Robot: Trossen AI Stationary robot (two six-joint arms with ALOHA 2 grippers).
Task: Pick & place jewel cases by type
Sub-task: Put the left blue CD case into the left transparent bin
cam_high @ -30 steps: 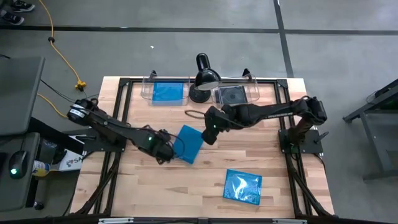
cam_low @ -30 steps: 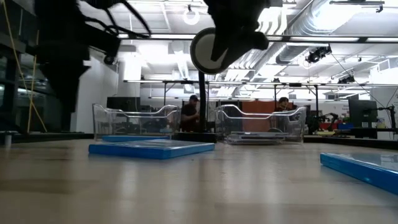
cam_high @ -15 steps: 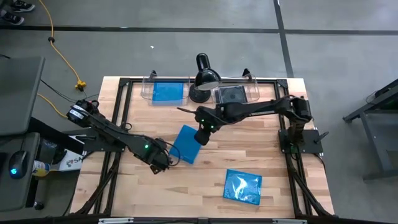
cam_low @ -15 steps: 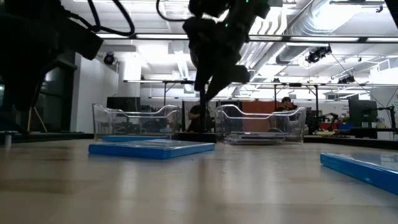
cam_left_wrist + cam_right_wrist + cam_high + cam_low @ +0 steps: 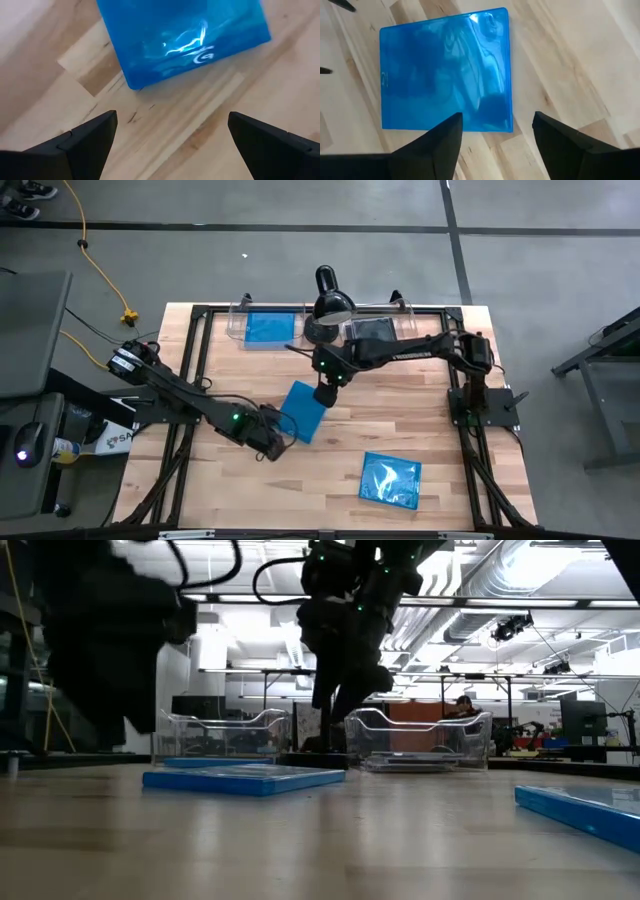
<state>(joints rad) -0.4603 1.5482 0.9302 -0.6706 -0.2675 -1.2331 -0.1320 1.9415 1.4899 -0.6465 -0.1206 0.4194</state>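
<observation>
A blue jewel case (image 5: 302, 412) lies flat on the wooden table near its middle, also seen in the low view (image 5: 243, 778). My right gripper (image 5: 325, 394) hangs open just above its far right corner; in the right wrist view the case (image 5: 445, 72) lies beyond the open fingers (image 5: 497, 137). My left gripper (image 5: 278, 443) stands open at the case's near left corner, above bare wood, with the case (image 5: 182, 37) ahead of its fingers (image 5: 172, 137). A second blue jewel case (image 5: 390, 480) lies toward the near right.
Two clear bins stand at the far edge: the left one (image 5: 270, 328) holds a blue case, the right one (image 5: 375, 330) a dark case. A black desk lamp (image 5: 328, 300) stands between them. The right arm reaches over the table in front of the lamp.
My right gripper has come down and toward the table's left, from in front of the right bin to just above the blue case's far right corner. My left gripper has sunk, tipped more steeply downward and shifted a little toward the near edge. The case has not moved.
</observation>
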